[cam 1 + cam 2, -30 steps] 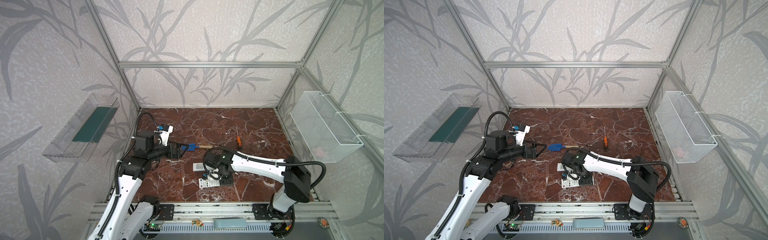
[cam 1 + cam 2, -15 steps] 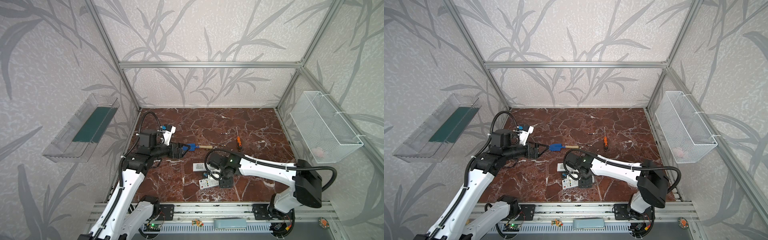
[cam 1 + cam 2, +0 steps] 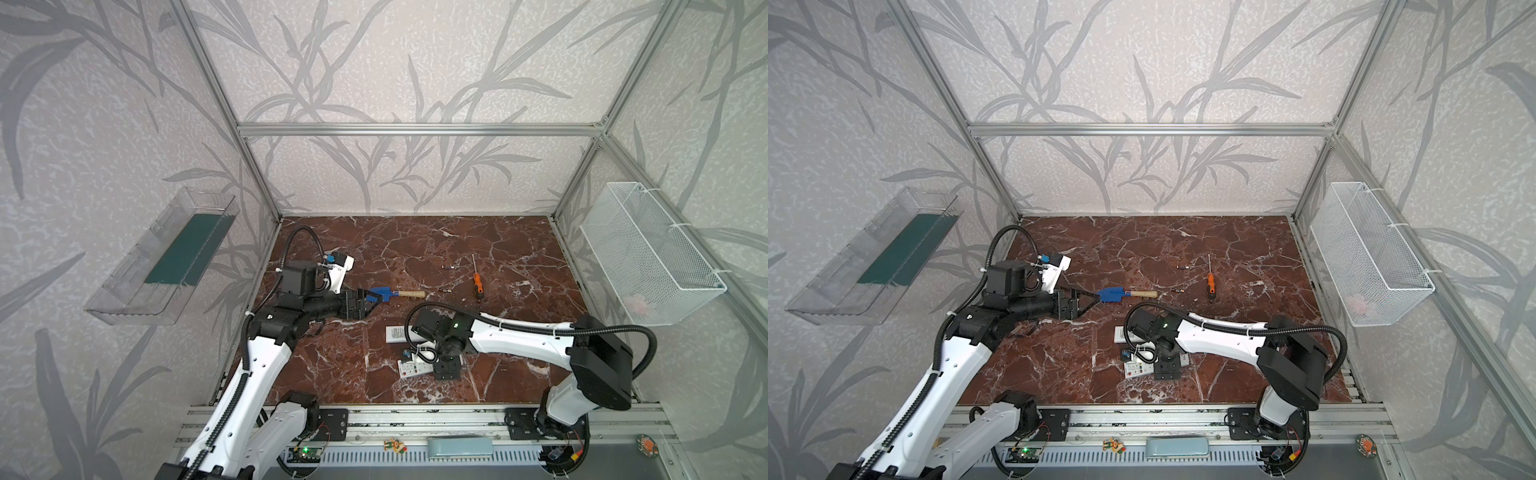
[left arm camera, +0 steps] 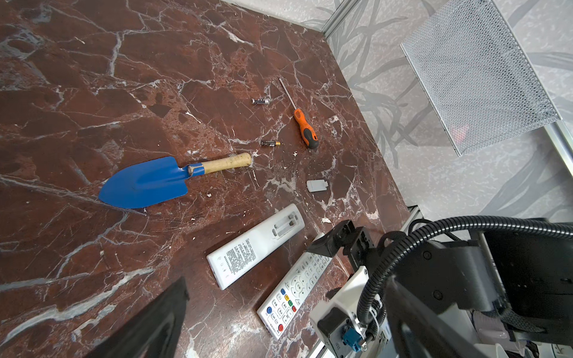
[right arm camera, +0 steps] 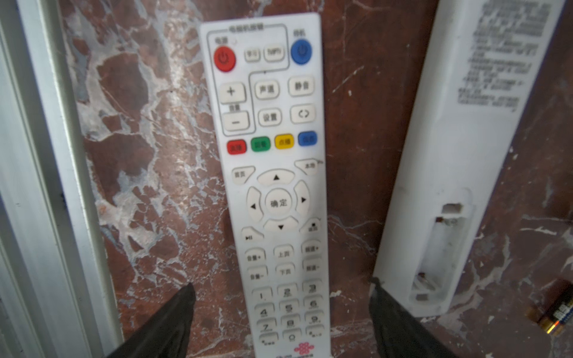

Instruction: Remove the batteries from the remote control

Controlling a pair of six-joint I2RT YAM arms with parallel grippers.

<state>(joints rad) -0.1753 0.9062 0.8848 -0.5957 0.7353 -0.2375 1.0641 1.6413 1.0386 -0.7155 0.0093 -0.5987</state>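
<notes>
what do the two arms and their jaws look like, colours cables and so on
The left arm and right arm have glossy white shell links with black joint housings. A black ribbed cable conduit loops along each, held by white ties. The jaws are black and taper to pointed tips. A small green light glows on the right arm's wrist block.

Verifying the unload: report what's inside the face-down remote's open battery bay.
The battery bay of the face-down remote shows bare white plastic and a spring, no cells; under its rim is hidden.
</notes>
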